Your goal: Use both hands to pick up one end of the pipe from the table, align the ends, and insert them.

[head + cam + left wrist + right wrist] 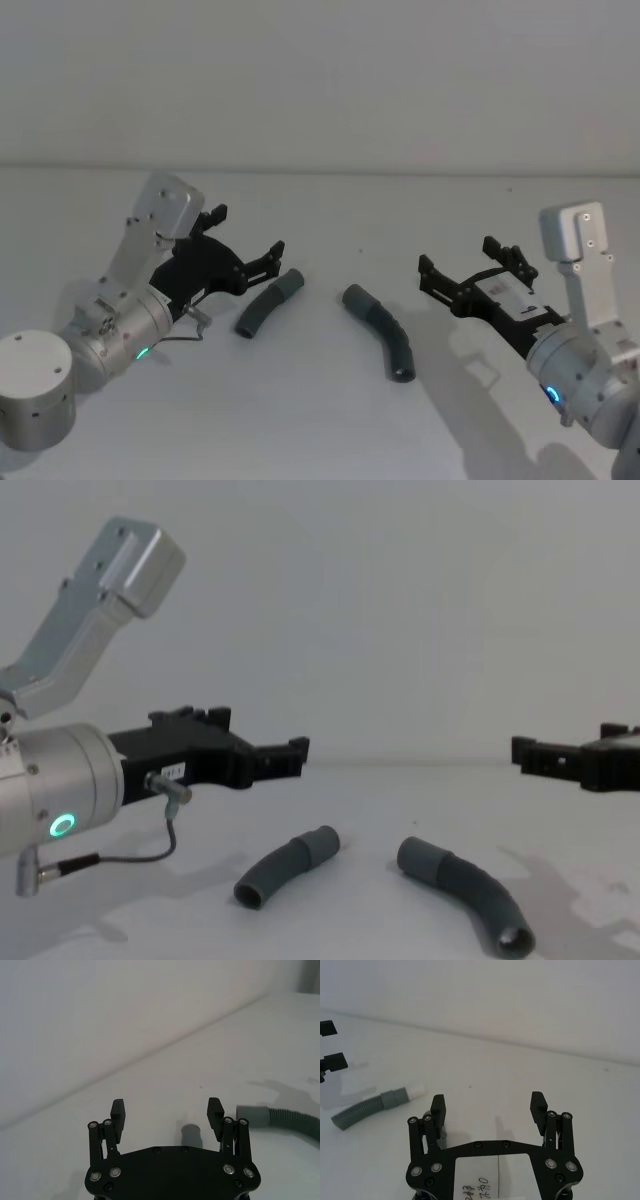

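Shorter hose piece (268,303), centre-left, and longer hose piece (385,328), centre-right, are laid apart on the table (320,430), cuffs facing. The left gripper (166,1109) and right gripper (488,1101) are held wide open and empty, apparently for pickup.

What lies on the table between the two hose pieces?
Nothing: only bare table separates the short hose from the long hose, clear in the head view. The open left gripper and open right gripper hover off to either side.

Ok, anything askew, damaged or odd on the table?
Nothing stands out: the shorter hose piece and longer hose piece lie apart, intact, on the table; the left end effector and right end effector hover open.
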